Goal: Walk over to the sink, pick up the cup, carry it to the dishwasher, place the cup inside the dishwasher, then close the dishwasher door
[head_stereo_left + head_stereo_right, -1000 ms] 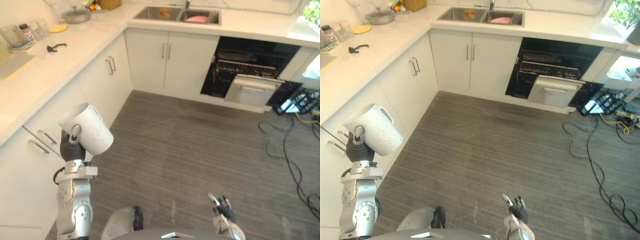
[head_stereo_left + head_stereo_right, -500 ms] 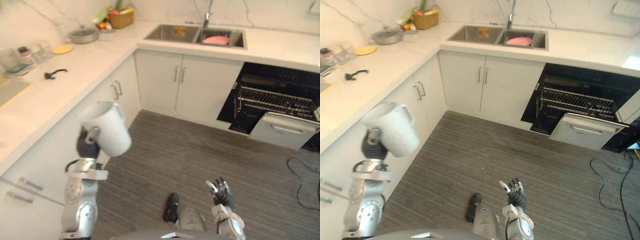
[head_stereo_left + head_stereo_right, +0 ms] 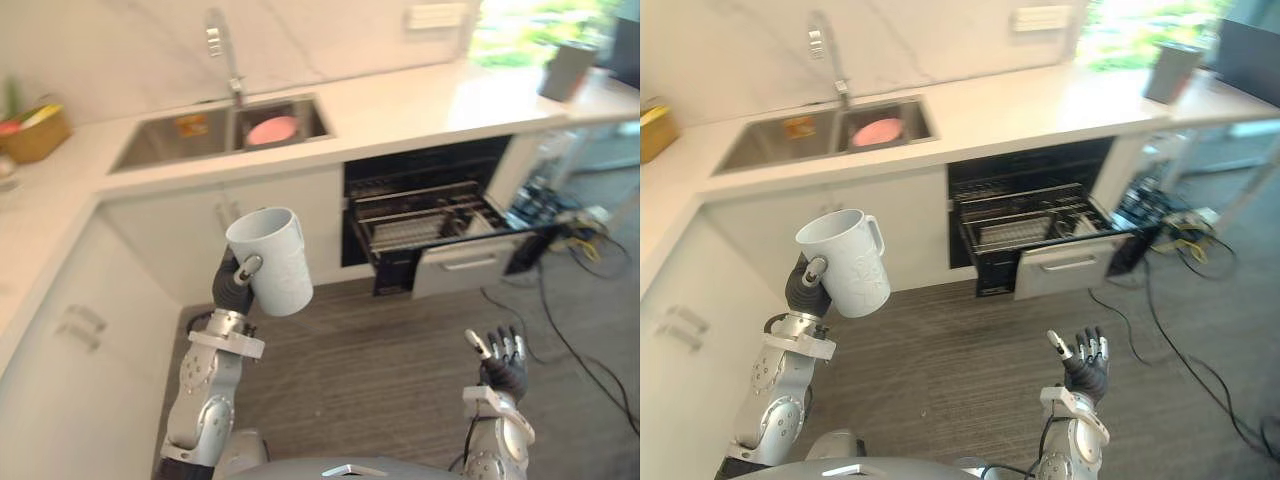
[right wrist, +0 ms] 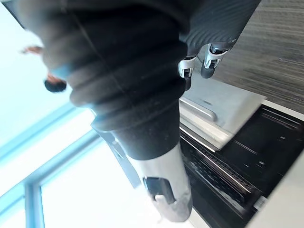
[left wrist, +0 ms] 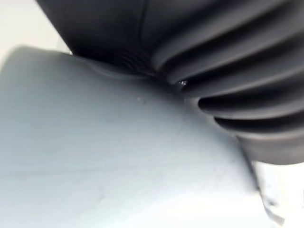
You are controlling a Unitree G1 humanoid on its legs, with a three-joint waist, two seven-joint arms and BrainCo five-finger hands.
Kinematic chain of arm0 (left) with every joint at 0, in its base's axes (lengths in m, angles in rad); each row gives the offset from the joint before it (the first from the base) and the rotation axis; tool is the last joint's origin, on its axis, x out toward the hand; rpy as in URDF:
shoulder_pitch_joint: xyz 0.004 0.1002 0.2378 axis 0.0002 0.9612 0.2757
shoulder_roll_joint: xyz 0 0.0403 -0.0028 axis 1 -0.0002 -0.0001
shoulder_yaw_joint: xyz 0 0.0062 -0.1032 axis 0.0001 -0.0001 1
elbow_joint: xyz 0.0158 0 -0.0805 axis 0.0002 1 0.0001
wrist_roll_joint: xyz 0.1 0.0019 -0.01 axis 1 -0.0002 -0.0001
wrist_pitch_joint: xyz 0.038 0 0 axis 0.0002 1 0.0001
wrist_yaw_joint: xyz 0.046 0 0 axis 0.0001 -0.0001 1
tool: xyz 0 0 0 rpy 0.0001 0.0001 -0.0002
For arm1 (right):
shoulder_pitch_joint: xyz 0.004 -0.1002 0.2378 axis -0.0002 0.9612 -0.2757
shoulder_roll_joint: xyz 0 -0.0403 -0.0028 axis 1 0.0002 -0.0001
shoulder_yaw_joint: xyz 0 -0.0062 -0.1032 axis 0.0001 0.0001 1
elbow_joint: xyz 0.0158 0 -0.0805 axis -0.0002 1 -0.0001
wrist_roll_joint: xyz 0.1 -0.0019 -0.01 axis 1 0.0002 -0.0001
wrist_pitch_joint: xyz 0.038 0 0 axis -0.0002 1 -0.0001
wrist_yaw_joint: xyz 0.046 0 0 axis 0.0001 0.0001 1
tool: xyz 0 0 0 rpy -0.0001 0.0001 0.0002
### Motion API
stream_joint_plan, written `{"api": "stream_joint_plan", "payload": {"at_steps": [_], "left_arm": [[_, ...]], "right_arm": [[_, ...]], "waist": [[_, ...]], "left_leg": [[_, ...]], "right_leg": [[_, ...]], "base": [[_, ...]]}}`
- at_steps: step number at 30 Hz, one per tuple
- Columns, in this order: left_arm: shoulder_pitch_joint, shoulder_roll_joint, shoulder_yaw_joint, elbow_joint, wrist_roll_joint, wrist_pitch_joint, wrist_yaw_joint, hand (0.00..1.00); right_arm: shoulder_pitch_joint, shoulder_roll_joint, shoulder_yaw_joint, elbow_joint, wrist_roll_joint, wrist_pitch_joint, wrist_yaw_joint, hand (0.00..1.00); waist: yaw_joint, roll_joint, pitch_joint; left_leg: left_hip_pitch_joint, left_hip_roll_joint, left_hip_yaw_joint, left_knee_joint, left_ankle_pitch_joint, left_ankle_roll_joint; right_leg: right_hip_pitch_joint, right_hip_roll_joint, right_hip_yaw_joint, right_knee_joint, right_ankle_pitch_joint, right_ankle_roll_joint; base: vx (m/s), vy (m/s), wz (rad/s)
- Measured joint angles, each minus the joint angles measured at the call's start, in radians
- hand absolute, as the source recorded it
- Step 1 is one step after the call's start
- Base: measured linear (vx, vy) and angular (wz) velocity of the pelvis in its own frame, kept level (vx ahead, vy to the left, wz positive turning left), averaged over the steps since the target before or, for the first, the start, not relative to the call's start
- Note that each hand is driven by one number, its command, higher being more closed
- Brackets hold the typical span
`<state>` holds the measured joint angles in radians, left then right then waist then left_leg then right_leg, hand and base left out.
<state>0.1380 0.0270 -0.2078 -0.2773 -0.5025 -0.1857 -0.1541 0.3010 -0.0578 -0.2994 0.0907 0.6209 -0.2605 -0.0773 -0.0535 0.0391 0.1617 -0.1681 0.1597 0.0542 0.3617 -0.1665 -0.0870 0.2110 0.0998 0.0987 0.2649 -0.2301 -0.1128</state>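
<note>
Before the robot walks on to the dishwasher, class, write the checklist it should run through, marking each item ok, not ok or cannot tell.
1. Cup gripped by left hand: ok, fingers curled round it.
2. Cup empty: cannot tell.
3. Right hand free: ok, open, holding nothing.
4. Dishwasher open: ok, rack pulled out.
5. Free spot for the cup in the rack: cannot tell.

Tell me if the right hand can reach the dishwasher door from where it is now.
Probably not yet. The right hand is open and nothing blocks it, but a stretch of floor lies between it and the open dishwasher door; the robot likely needs to step closer.
</note>
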Motion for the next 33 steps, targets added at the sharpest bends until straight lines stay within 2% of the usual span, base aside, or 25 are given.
{"api": "stream_joint_plan", "payload": {"at_steps": [1, 3, 4, 5, 6, 7, 8, 10, 11, 12, 13, 14, 15, 16, 18, 21, 22, 23, 26, 27, 30, 33], "left_arm": [[0.003, 0.000, -0.002, -0.021, 0.005, 0.000, 0.016, 1.00], [0.003, 0.002, 0.001, -0.049, 0.007, -0.002, 0.027, 1.00], [0.004, 0.005, 0.013, -0.058, 0.006, -0.022, 0.045, 1.00], [0.009, 0.011, 0.025, -0.056, 0.006, -0.030, 0.053, 1.00], [0.016, 0.020, 0.053, -0.056, 0.006, -0.033, 0.074, 1.00], [0.010, 0.026, 0.072, -0.056, 0.007, -0.032, 0.091, 1.00], [-0.009, 0.021, 0.099, -0.057, 0.008, -0.032, 0.108, 1.00], [-0.012, 0.019, 0.122, -0.057, 0.007, -0.032, 0.107, 1.00], [-0.012, 0.021, 0.141, -0.062, 0.007, -0.029, 0.108, 1.00], [-0.012, 0.021, 0.152, -0.066, 0.008, -0.027, 0.109, 1.00], [-0.010, 0.020, 0.179, -0.069, 0.010, -0.027, 0.129, 1.00], [-0.007, 0.013, 0.198, -0.075, 0.016, -0.027, 0.152, 1.00], [-0.006, 0.012, 0.208, -0.085, 0.016, -0.029, 0.159, 1.00], [-0.006, 0.013, 0.226, -0.116, 0.016, -0.042, 0.171, 1.00], [-0.008, 0.023, 0.250, -0.147, 0.016, -0.074, 0.170, 1.00], [0.002, 0.041, 0.286, -0.126, 0.015, -0.081, 0.168, 1.00], [0.006, 0.045, 0.296, -0.125, 0.015, -0.081, 0.167, 1.00], [0.003, 0.040, 0.306, -0.113, 0.014, -0.087, 0.162, 1.00], [0.023, -0.005, 0.283, -0.105, 0.014, -0.085, 0.136, 1.00], [0.022, -0.013, 0.282, -0.106, 0.014, -0.085, 0.128, 1.00], [0.023, -0.029, 0.282, -0.106, 0.017, -0.084, 0.118, 1.00], [0.023, -0.027, 0.285, -0.111, 0.019, -0.083, 0.122, 1.00]], "right_arm": [[0.014, -0.013, -0.011, -0.004, 0.000, 0.000, 0.003, 0.00], [0.034, -0.027, -0.037, -0.005, 0.000, -0.002, 0.009, 0.00], [0.053, -0.042, -0.058, -0.017, 0.000, -0.004, 0.022, 0.00], [0.052, -0.039, -0.059, -0.020, 0.000, -0.004, 0.030, 0.00], [0.051, -0.025, -0.056, -0.035, 0.000, -0.005, 0.054, 0.00], [0.051, -0.020, -0.051, -0.038, 0.000, -0.006, 0.071, 0.00], [0.036, -0.020, -0.046, -0.037, 0.000, -0.004, 0.087, 0.00], [0.010, -0.010, -0.046, -0.038, -0.001, 0.000, 0.096, 0.00], [-0.016, 0.006, -0.035, -0.038, -0.006, 0.002, 0.098, 0.00], [-0.034, 0.016, -0.025, -0.035, -0.026, 0.003, 0.098, 0.00], [-0.063, 0.029, 0.006, -0.034, -0.068, 0.006, 0.103, 0.00], [-0.083, 0.036, 0.036, -0.035, -0.081, 0.010, 0.118, 0.00], [-0.092, 0.037, 0.050, -0.036, -0.081, 0.013, 0.122, 0.00], [-0.108, 0.043, 0.066, -0.037, -0.081, 0.025, 0.134, 0.00], [-0.116, 0.058, 0.065, -0.038, -0.081, 0.027, 0.144, 0.00], [-0.099, 0.055, 0.039, -0.038, -0.080, 0.029, 0.143, 0.00], [-0.087, 0.055, 0.039, -0.039, -0.079, 0.030, 0.145, 0.00], [-0.072, 0.049, 0.042, -0.044, -0.080, 0.041, 0.157, 0.00], [-0.060, 0.017, 0.032, -0.091, -0.080, 0.058, 0.161, 0.00], [-0.063, 0.015, 0.028, -0.097, -0.080, 0.062, 0.161, 0.00], [-0.068, 0.018, 0.023, -0.103, -0.079, 0.070, 0.160, 0.00], [-0.072, 0.029, 0.023, -0.116, -0.079, 0.077, 0.160, 0.00]], "waist": [[-0.019, 0.005, -0.002], [-0.027, 0.013, -0.003], [-0.025, 0.031, -0.012], [-0.018, 0.023, -0.016], [-0.016, -0.003, -0.031], [-0.021, -0.039, -0.039], [-0.017, -0.058, -0.042], [-0.009, -0.064, -0.039], [-0.002, -0.075, -0.030], [0.005, -0.079, -0.022], [0.018, -0.069, -0.009], [0.019, -0.040, -0.008], [0.022, -0.027, -0.008], [0.030, -0.012, -0.008], [0.041, -0.013, -0.008], [0.028, -0.028, 0.003], [0.025, -0.059, -0.001], [0.020, -0.086, -0.005], [0.020, -0.019, -0.006], [0.022, -0.005, -0.007], [0.032, 0.008, -0.005], [0.041, -0.001, -0.001]], "left_leg": [[-0.012, -0.013, 0.006, -0.095, 0.054, -0.011], [-0.031, -0.017, 0.033, -0.140, 0.105, -0.008], [-0.033, -0.022, 0.041, -0.135, 0.147, 0.024], [-0.026, -0.029, 0.036, -0.111, 0.202, 0.019], [-0.023, -0.063, 0.062, -0.066, 0.218, 0.029], [-0.025, -0.099, 0.085, -0.044, 0.183, 0.047], [-0.033, -0.140, 0.105, -0.029, 0.151, 0.076], [-0.016, -0.169, 0.126, -0.034, 0.135, 0.102], [0.025, -0.189, 0.156, -0.042, 0.110, 0.126], [0.057, -0.195, 0.171, -0.051, 0.098, 0.137], [0.125, -0.198, 0.197, -0.080, 0.081, 0.154], [0.175, -0.182, 0.210, -0.114, 0.074, 0.160], [0.193, -0.171, 0.215, -0.133, 0.074, 0.159], [0.216, -0.151, 0.229, -0.167, 0.071, 0.149], [0.226, -0.135, 0.233, -0.194, 0.058, 0.136], [0.265, -0.133, 0.216, -0.207, 0.036, 0.111], [0.283, -0.145, 0.200, -0.200, 0.015, 0.087], [0.291, -0.152, 0.173, -0.184, -0.003, 0.063], [0.268, -0.098, 0.135, -0.181, -0.001, 0.037], [0.273, -0.093, 0.133, -0.193, 0.005, 0.031], [0.321, -0.070, 0.138, -0.244, 0.012, 0.020], [0.327, -0.061, 0.162, -0.242, -0.007, 0.022]], "right_leg": [[0.022, -0.008, 0.032, 0.000, -0.022, 0.015], [0.053, -0.010, 0.061, 0.007, -0.066, 0.033], [0.077, -0.009, 0.084, 0.032, -0.129, 0.054], [0.083, -0.024, 0.095, 0.050, -0.158, 0.061], [0.101, -0.077, 0.101, 0.058, -0.196, 0.087], [0.106, -0.128, 0.092, 0.061, -0.204, 0.104], [0.053, -0.180, 0.033, 0.137, -0.194, 0.149], [-0.022, -0.230, -0.045, 0.291, -0.160, 0.214], [-0.075, -0.282, -0.092, 0.437, -0.108, 0.279], [-0.101, -0.315, -0.111, 0.514, -0.071, 0.295], [-0.149, -0.364, -0.171, 0.637, -0.053, 0.266], [-0.189, -0.390, -0.261, 0.670, -0.082, 0.208], [-0.209, -0.391, -0.299, 0.655, -0.093, 0.191], [-0.257, -0.384, -0.357, 0.575, -0.111, 0.176], [-0.324, -0.366, -0.392, 0.410, -0.106, 0.173], [-0.373, -0.374, -0.387, 0.239, 0.004, 0.173], [-0.368, -0.379, -0.385, 0.170, 0.094, 0.157], [-0.355, -0.386, -0.385, 0.155, 0.156, 0.188], [-0.328, -0.335, -0.447, 0.100, 0.151, 0.173], [-0.323, -0.328, -0.454, 0.091, 0.153, 0.169], [-0.271, -0.294, -0.466, 0.045, 0.155, 0.166], [-0.260, -0.285, -0.465, 0.024, 0.155, 0.171]], "base": [[0.50, 0.200, -0.77], [0.53, 0.254, -0.89], [0.44, 0.231, -1.12], [0.66, 0.353, -1.26], [0.42, 0.226, -0.79], [0.71, 0.368, -0.47], [0.47, 0.247, -0.05], [0.43, 0.236, -0.09], [0.38, 0.192, -0.28], [0.32, 0.154, -0.59], [0.34, 0.173, -0.63], [0.25, 0.132, -0.59], [0.21, 0.110, -0.47], [0.17, 0.063, -0.43], [0.14, 0.017, -0.28], [0.16, -0.090, 0.19], [0.26, -0.284, 0.40], [0.22, -0.259, 0.44], [0.26, -0.226, 0.34], [0.18, -0.109, 0.22], [0.13, -0.062, -0.01], [0.06, 0.001, -0.13]]}}
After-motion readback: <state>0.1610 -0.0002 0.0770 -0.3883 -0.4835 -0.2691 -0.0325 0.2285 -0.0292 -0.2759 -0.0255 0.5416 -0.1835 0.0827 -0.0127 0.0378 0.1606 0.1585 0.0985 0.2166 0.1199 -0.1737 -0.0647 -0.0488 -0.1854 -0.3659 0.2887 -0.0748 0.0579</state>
